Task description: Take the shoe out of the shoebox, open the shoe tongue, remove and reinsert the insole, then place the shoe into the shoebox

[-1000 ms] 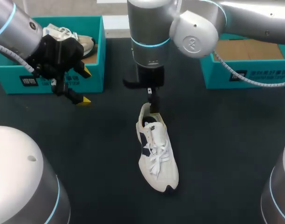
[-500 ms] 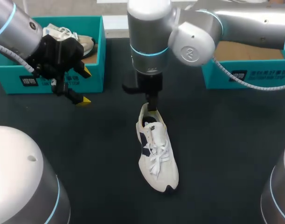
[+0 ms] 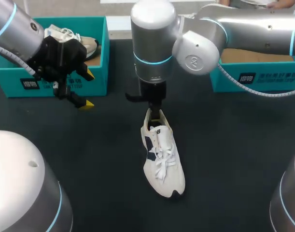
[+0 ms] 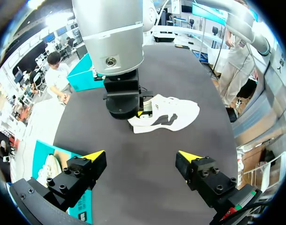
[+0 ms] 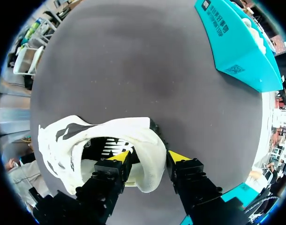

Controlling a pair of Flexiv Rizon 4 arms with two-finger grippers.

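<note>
**Table [image 3: 234, 159].** Dark top, carrying every item below.

**Shoe [image 3: 161, 159].** White with dark side panels and white laces tied. It is lying upright on its sole near the table's middle, out of both boxes. The toe is pointing toward the robot and the heel away from it, the length running slightly askew.

**Right gripper [image 5: 148, 158].** It is hanging straight down over the heel. The right wrist view is showing one finger inside the shoe's opening and the other outside, behind the heel. The heel wall is sitting between the yellow tips, which are not yet closed on it. The jaws are standing about half open and are not yet gripping the shoe by its heel collar.

**Right arm [image 3: 200, 43].** It is coming in from the right and reaching past the middle, its silver wrist standing upright above the heel.

**Left gripper [image 3: 88, 89].** It is hovering above bare table, well apart from the shoe and just in front of the left box. Its jaws are spread wide and holding nothing.

**Left arm [image 3: 12, 24].** It is entering from the far left corner, above the left box.

**Left box [image 3: 96, 72].** Teal and open-topped, at the far left of the table. A second shoe [image 3: 72, 38], pale with white laces, is lying inside it.

**Right box [image 3: 263, 77].** Teal and open-topped, at the far right, with a brown cardboard floor showing. The right arm is partly covering it.
</note>
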